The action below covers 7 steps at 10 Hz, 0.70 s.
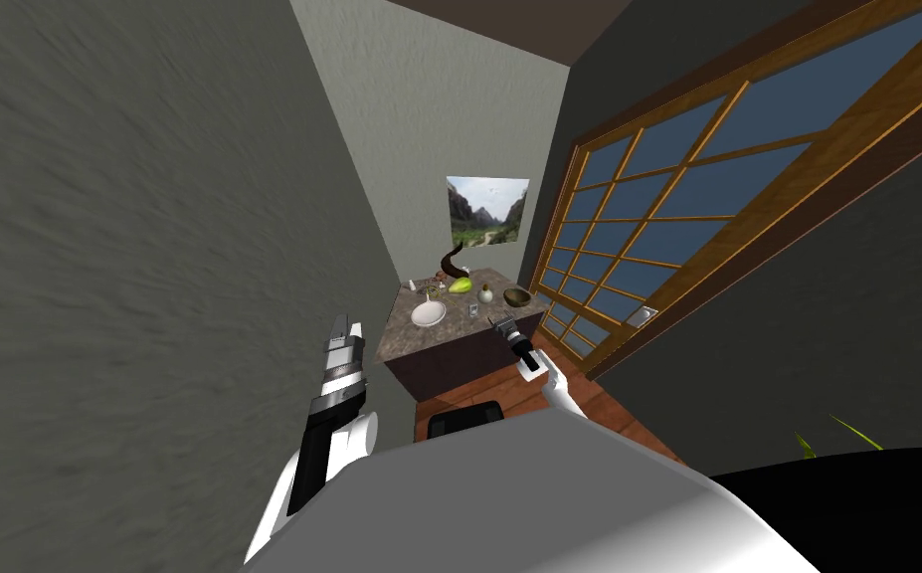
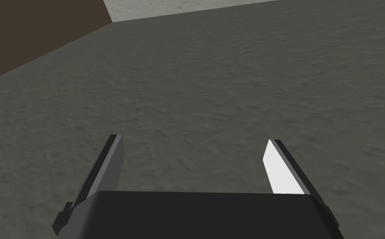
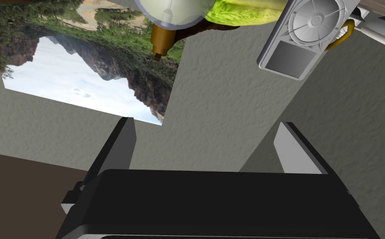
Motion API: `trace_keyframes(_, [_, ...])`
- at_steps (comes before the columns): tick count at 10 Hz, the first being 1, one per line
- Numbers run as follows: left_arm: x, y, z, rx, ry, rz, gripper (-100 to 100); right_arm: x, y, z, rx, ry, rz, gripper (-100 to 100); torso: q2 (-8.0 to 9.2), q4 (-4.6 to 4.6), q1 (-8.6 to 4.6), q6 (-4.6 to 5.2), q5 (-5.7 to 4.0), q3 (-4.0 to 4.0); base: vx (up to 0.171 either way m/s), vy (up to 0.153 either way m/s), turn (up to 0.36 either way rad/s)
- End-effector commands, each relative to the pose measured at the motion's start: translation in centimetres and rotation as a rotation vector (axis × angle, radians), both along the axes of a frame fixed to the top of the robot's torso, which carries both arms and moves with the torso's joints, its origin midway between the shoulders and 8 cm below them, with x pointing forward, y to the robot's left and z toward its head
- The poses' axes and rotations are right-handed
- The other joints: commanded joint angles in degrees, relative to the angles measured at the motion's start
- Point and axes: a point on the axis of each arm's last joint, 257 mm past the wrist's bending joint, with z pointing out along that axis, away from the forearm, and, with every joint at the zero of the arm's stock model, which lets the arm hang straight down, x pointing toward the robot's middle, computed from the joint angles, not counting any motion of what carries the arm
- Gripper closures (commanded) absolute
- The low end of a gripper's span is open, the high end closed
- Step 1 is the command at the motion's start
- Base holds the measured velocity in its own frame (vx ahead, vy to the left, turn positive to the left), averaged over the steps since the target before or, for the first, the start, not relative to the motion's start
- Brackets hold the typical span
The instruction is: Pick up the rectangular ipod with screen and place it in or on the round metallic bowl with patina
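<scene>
— Which step is this?
— The reach. My right claw (image 3: 207, 124) hangs over the near edge of the mottled table (image 1: 449, 343), fingers spread, nothing between them. My left claw (image 2: 193, 141) is raised well apart, beside the wall (image 2: 229, 83), fingers spread too.
— Where are the targets?
— The brownish bowl (image 1: 517, 296) sits beyond my right claw, to its outer side. The grey ipod (image 3: 299, 39) sits ahead of the fingertips, toward my left, untouched.
— Next?
— I judge I should swing toward it, line the fingers across its narrow sides, lower, then close.
</scene>
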Motion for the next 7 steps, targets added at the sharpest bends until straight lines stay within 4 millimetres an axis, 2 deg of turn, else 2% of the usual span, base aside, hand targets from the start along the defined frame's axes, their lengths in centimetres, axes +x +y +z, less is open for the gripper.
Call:
trace_keyframes(1, [0.0,0.0,0.0,0.0,0.0,0.0,0,0.0,0.0,0.0,0.0,0.0,0.0,-100,0.0,0.0,0.0,0.0,0.0,0.0,0.007,0.004,0.004])
trace_keyframes(2, [0.0,0.0,0.0,0.0,0.0,0.0,0,-0.1,-0.3,-0.2,-0.023,0.005,-0.001,-100,0.01,0.0,0.03,-0.02,0.0,0.0,-0.033,-0.148,-0.067])
trace_keyframes(4, [0.0,0.0,0.0,0.0,0.0,0.0,0,-0.1,-0.5,-0.6,-0.044,0.011,-0.001,-100,0.27,0.05,-0.84,0.02,-0.17,0.15,-0.11,-0.255,-0.046])
trace_keyframes(7, [0.0,0.0,0.0,0.0,0.0,0.0,0,-0.3,-0.7,-1.2,-0.073,0.021,-0.001,-100,0.41,0.09,-0.91,0.03,-0.2,0.24,-0.091,-0.226,-0.034])
